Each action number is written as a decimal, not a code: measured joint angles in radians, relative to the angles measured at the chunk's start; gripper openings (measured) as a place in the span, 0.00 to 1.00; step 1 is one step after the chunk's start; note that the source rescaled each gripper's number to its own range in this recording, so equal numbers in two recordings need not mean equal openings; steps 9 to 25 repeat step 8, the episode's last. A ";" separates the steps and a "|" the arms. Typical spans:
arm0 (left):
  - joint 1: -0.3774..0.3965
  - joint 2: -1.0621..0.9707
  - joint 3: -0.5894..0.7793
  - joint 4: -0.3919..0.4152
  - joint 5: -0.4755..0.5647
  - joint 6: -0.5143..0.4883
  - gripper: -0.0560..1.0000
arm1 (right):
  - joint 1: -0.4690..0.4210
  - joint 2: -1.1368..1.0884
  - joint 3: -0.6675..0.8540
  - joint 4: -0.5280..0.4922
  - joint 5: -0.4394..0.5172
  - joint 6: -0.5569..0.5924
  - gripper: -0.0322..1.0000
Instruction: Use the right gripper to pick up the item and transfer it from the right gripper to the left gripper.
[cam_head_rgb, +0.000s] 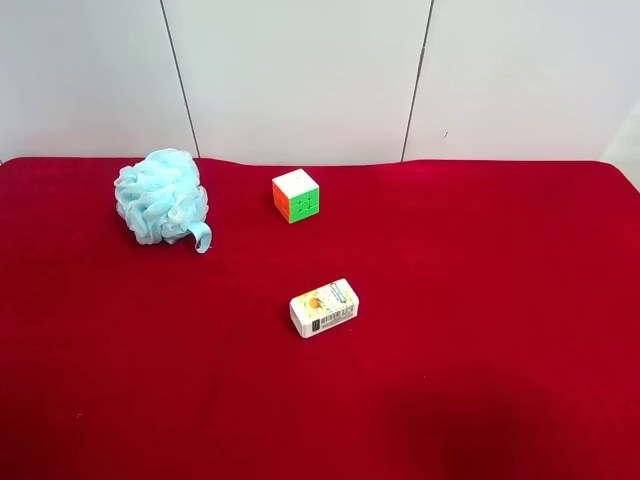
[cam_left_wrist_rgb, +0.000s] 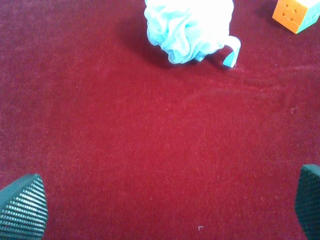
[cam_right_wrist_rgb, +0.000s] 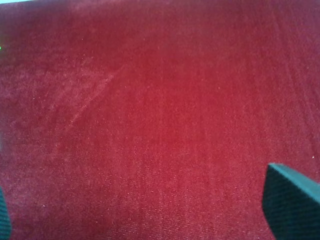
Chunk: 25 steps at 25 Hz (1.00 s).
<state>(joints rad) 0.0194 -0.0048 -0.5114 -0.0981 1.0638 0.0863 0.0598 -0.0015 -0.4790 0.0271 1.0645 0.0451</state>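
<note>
Only the fingertips of each wide-open, empty tool (cam_left_wrist_rgb: 165, 207) (cam_right_wrist_rgb: 150, 205) show; the pouf (cam_left_wrist_rgb: 189, 27) is cut off.

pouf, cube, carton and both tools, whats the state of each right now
pouf: resting on the red cloth, untouched, ribbon loop lying on the cloth
cube: sitting flat, apart from the pouf
carton: lying on its side, alone
left tool: open, empty, short of the pouf
right tool: open, empty, over bare cloth

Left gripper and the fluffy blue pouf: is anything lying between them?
No. In the left wrist view only bare red cloth lies between the open left gripper and the pouf.
</note>
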 joint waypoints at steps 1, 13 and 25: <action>0.000 0.000 0.000 0.000 0.000 0.000 1.00 | 0.000 0.000 0.000 0.000 0.000 0.000 1.00; 0.000 0.000 0.000 0.000 0.000 0.000 1.00 | 0.000 0.000 0.000 0.000 0.000 0.000 1.00; 0.000 0.000 0.000 0.000 0.000 0.000 1.00 | 0.000 0.000 0.000 0.000 0.000 0.000 1.00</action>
